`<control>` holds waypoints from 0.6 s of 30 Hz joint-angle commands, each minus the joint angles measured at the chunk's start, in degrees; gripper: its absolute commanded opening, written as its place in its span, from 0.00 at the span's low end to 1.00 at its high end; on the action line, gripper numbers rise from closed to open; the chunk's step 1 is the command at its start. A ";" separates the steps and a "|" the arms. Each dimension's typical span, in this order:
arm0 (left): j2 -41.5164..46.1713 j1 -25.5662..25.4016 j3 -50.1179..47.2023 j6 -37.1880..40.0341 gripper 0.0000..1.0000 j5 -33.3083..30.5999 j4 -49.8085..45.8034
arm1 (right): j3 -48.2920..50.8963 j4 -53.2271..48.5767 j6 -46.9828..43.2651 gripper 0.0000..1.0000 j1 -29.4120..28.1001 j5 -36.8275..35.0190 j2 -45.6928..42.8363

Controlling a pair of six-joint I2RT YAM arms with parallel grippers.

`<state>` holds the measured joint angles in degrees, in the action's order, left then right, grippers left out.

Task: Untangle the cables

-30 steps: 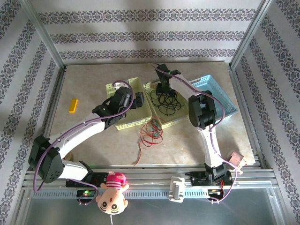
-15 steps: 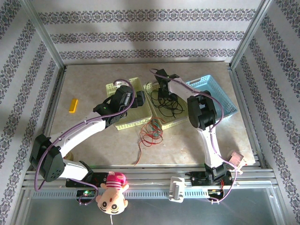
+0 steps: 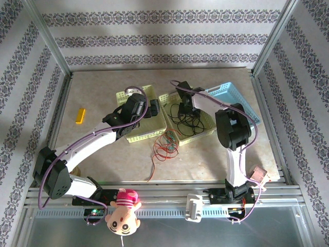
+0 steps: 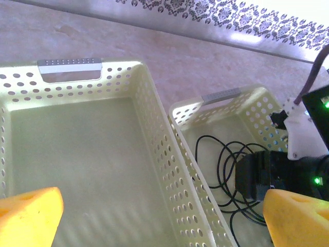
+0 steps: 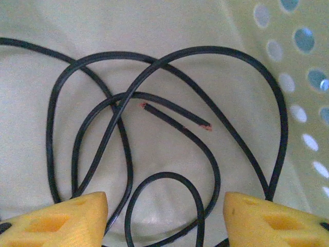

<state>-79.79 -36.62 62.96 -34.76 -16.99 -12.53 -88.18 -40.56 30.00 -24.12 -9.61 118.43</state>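
While hanging above black cable [image 5: 175, 116] in basket [image 5: 257, 46], holding right pincer [image 5: 164, 211] spread, likely for straddling loops; parking left pincer [image 4: 164, 216] released over empty basket [image 4: 69, 66].

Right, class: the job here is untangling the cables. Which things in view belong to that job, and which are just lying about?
Belong to the job:
- black cable, looped in a yellow basket
- red cable, loose on the table

Just lying about:
- yellow block
- plush doll
- blue basket
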 commanded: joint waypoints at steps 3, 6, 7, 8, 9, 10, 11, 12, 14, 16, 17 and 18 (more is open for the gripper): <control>-0.61 0.72 1.83 1.39 0.99 0.32 -0.65 | 7.76 7.25 0.91 0.60 0.05 3.49 -9.89; -1.49 0.67 1.64 0.78 0.99 1.34 -0.82 | 10.43 9.13 -0.54 0.61 -0.45 3.19 -16.14; -1.74 0.59 1.68 0.52 0.99 1.58 -0.82 | 11.26 9.17 -0.88 0.61 -0.57 3.19 -18.07; -2.09 0.59 1.52 0.17 0.99 1.73 -0.82 | 12.45 9.22 -1.20 0.62 -0.73 3.19 -20.09; -2.41 0.52 1.39 -0.18 0.99 1.92 -0.69 | 14.10 9.27 -1.51 0.62 -0.92 3.28 -22.47; -2.63 0.50 1.34 -0.38 0.99 2.08 -0.65 | 16.00 9.18 -1.76 0.62 -1.10 3.57 -25.07; -2.93 0.43 1.27 -0.64 0.99 2.31 -0.56 | 17.81 8.97 -1.86 0.62 -1.26 4.09 -27.29; -3.31 0.32 1.20 -0.83 0.99 2.44 -0.56 | 20.03 8.40 -2.11 0.62 -1.37 5.16 -29.84; -3.99 0.26 1.41 -1.01 0.99 2.32 -0.88 | 23.86 5.38 -2.43 0.62 -1.79 7.69 -34.51; -4.53 0.12 1.71 -0.63 0.99 2.27 -1.47 | 27.37 0.78 -3.71 0.62 -2.83 9.79 -39.14; -4.85 0.10 1.86 -0.42 0.99 2.03 -1.82 | 29.31 -2.07 -4.42 0.61 -3.85 10.33 -41.90; -5.14 0.06 2.02 -0.35 0.99 1.97 -2.20 | 31.03 -4.70 -4.84 0.60 -4.86 11.36 -44.43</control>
<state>-84.23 -36.64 63.24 -34.89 -15.05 -12.78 -61.32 -36.14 27.57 -26.92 -2.17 78.39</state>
